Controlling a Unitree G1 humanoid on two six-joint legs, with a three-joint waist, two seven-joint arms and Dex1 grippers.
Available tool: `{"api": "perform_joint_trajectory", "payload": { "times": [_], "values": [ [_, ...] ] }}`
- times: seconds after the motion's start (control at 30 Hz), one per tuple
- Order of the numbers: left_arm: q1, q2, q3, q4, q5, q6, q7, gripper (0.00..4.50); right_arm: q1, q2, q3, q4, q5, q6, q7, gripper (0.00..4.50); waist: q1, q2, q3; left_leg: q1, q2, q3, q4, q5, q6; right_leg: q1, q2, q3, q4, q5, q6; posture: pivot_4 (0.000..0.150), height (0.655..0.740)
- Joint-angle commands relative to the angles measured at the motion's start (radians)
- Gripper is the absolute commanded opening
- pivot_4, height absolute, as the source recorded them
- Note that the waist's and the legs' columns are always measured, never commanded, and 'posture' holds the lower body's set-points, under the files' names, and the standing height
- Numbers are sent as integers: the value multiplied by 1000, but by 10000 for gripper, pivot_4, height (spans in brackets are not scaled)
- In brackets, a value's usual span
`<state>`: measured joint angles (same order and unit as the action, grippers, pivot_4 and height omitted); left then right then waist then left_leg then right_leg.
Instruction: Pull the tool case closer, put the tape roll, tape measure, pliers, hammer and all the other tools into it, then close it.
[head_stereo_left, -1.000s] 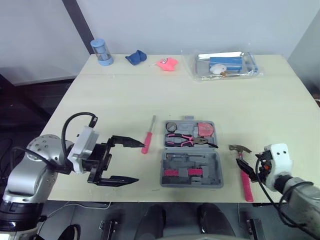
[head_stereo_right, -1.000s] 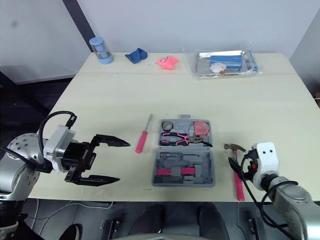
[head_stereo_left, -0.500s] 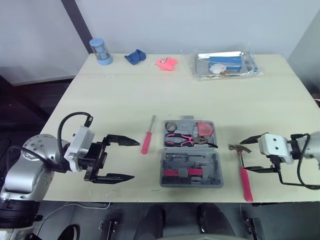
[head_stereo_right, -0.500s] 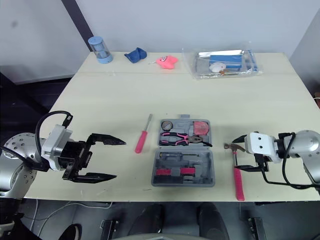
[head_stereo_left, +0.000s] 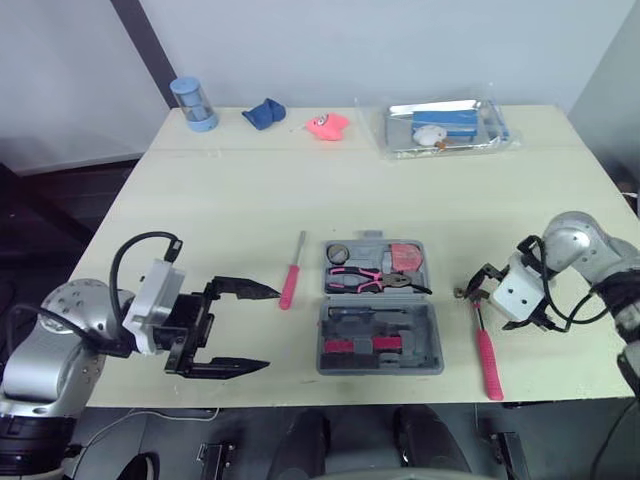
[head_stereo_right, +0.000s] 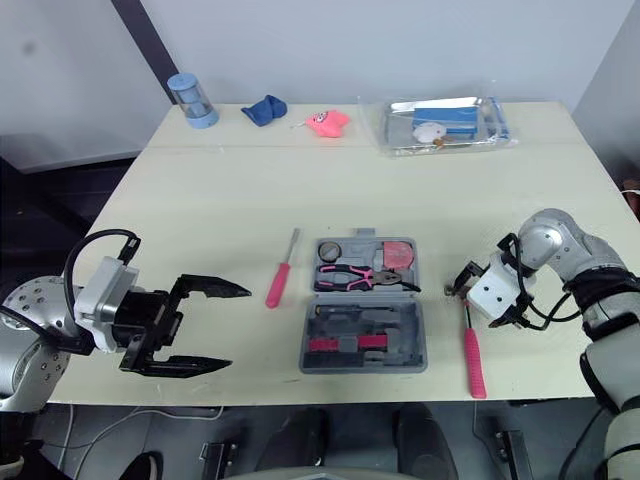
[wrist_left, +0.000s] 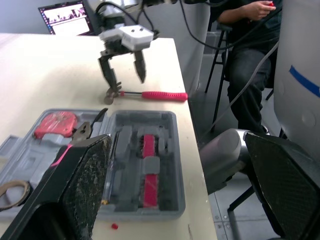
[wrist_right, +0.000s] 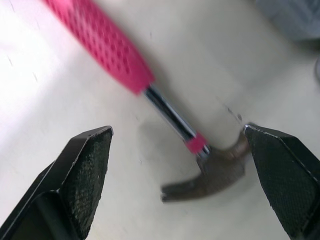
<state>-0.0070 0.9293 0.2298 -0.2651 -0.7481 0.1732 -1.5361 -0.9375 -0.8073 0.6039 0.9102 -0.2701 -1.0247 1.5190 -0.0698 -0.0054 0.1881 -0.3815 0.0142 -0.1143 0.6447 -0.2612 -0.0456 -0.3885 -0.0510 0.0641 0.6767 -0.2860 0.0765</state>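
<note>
Found the tool case (head_stereo_left: 432, 335) lying open near the front edge of the counter (head_stereo_left: 250, 190). Counted in its far half the tape roll (head_stereo_left: 340, 251) at the case's far left corner, the tape measure (head_stereo_left: 406, 257) at its far right corner, and the pliers (head_stereo_left: 375, 281) lying across just nearer than both. Saw pink-handled pieces seated in the near half.

Spotted the screwdriver (head_stereo_left: 295, 270) on the counter just left of the case, apart from it. Spotted the hammer (head_stereo_left: 481, 335) on the counter just right of the case, head at the far end and pink handle running toward the front edge.

Noted the left gripper (head_stereo_left: 270, 330) well left of the case, jaws spread wide and holding nothing. Noted the right gripper (wrist_left: 128, 87) right of the case, over the hammer's head end, jaws open with head and neck between them, not clamped.

Made out beyond the case, along the counter's far edge, a blue cup (head_stereo_left: 197, 103), a blue cloth (head_stereo_left: 265, 114), a pink toy (head_stereo_left: 328, 125) and a clear bag (head_stereo_left: 445, 125).
</note>
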Motion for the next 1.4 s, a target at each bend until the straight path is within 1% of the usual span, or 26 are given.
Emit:
{"api": "perform_joint_trajectory", "payload": {
  "times": [0.03, 0.3, 0.33, 0.4, 0.43, 0.47, 0.5, 0.67, 0.7, 0.8, 0.87, 0.93, 0.97, 1.03, 1.1, 1.23, 1.3, 1.4],
  "values": [
    [3, -5, 29, -30, -14, 7, 10, 45000, -35, 7, 18, 58, -81, -79, -57, 44028, 1, 0, 0, 0, 0, 0, 0, 0, 0, 0, 0, 0, 0, 0, 0, 1500, 7400],
    [1, -28, 26, -43, -8, 9, 32, 45000, -86, 61, 89, 144, -292, -134, -234, 44028, -5, 0, 0, 1, 0, 0, 0, 1, -2, 0, 0, 0, 1, 0, 0, 1500, 7400],
    [3, -30, 27, -45, -8, 8, 35, 45000, -93, 67, 98, 149, -315, -135, -252, 39100, -6, -1, 0, 1, 0, 0, 1, 1, -2, 0, 0, 1, 1, 0, 0, 1500, 7400],
    [11, -35, 32, -53, -8, 7, 41, 45000, -101, 82, 105, 160, -330, -141, -276, 32834, -8, -2, -1, 1, 0, 0, 2, 1, -2, 1, 0, 1, 2, 0, 0, 1500, 7400],
    [19, -38, 35, -59, -8, 6, 45, 45000, -103, 89, 110, 165, -334, -144, -279, 31354, -10, -2, -1, 1, 0, 0, 3, 1, -1, 1, 0, 1, 2, 0, 0, 1500, 7400],
    [26, -41, 37, -65, -9, 6, 49, 45000, -104, 96, 110, 171, -335, -147, -281, 26380, -12, -3, -2, 1, 0, 0, 3, 1, -1, 1, 0, 1, 2, 0, 0, 1500, 7400],
    [32, -42, 39, -69, -9, 6, 51, 45000, -105, 100, 113, 175, -339, -150, -285, 23084, -15, -4, -3, 2, 0, 0, 3, 0, 0, 2, 0, 1, 2, 0, 0, 1500, 7400],
    [49, -49, 46, -82, -12, 7, 60, 45000, -102, 96, 113, 185, -335, -160, -275, 1309, -23, -6, -4, 2, 0, -1, 3, 0, 0, 3, 1, 0, 2, 0, 0, 1500, 7400],
    [49, -51, 47, -82, -13, 8, 62, 45000, -101, 86, 109, 186, -325, -163, -265, 322, -24, -6, -4, 2, 0, -1, 3, 0, 0, 3, 1, 0, 2, 0, 0, 1500, 7400],
    [49, -54, 48, -82, -14, 8, 64, 45000, -101, 58, 102, 189, -297, -176, -234, 322, -23, -6, -3, 2, 0, -1, 3, 0, 0, 3, 1, 0, 2, 0, 0, 1500, 7400],
    [48, -57, 47, -79, -13, 8, 64, 45000, -94, 32, 90, 186, -248, -183, -188, 322, -20, -3, -2, 2, 0, -1, 3, 0, 0, 3, 1, 0, 2, 0, 0, 1500, 7400],
    [43, -60, 45, -69, -9, 5, 63, 45000, -69, -7, 68, 162, -144, -170, -108, 322, -17, -3, -2, 2, 0, -1, 3, 0, 0, 3, 0, 0, 2, 0, 0, 1500, 7400],
    [38, -61, 44, -63, -7, 5, 63, 45000, -48, -31, 52, 132, -69, -142, -50, 322, -11, -2, -1, 1, -1, -1, 3, 0, 0, 3, 0, 0, 1, 0, 0, 1500, 7400],
    [32, -63, 43, -58, -7, 5, 64, 45000, 13, -82, 3, 38, 89, -23, 59, 322, -7, 0, 0, 1, -1, -1, 3, 0, 0, 3, 0, 0, 1, 0, 0, 1500, 7400],
    [29, -66, 43, -59, -8, 6, 65, 45000, 78, -151, -22, -89, 219, 138, 94, 322, 1, 3, 2, 1, -1, -1, 3, 0, 0, 3, -1, 0, 1, 0, 0, 1500, 7400],
    [27, -70, 40, -61, -8, 9, 67, 45000, 191, -247, -88, -314, 355, 428, 95, 322, -2, 6, 3, 2, -1, -1, 3, 0, 0, 3, -1, 0, 3, 0, 0, 1500, 7400],
    [24, -74, 35, -64, -6, 10, 70, 45000, 300, -302, -193, -444, 419, 676, 21, 322, 3, 6, 3, 2, -1, -1, 3, 0, 0, 3, 0, 0, 3, 0, 0, 1500, 7400],
    [19, -80, 27, -75, -11, 15, 76, 45000, 465, -368, -329, -640, 457, 1026, -138, 322, 9, 6, 3, 0, -2, -1, 3, 0, 0, 2, -1, 0, 2, 0, 0, 1500, 7400]
  ]
}}
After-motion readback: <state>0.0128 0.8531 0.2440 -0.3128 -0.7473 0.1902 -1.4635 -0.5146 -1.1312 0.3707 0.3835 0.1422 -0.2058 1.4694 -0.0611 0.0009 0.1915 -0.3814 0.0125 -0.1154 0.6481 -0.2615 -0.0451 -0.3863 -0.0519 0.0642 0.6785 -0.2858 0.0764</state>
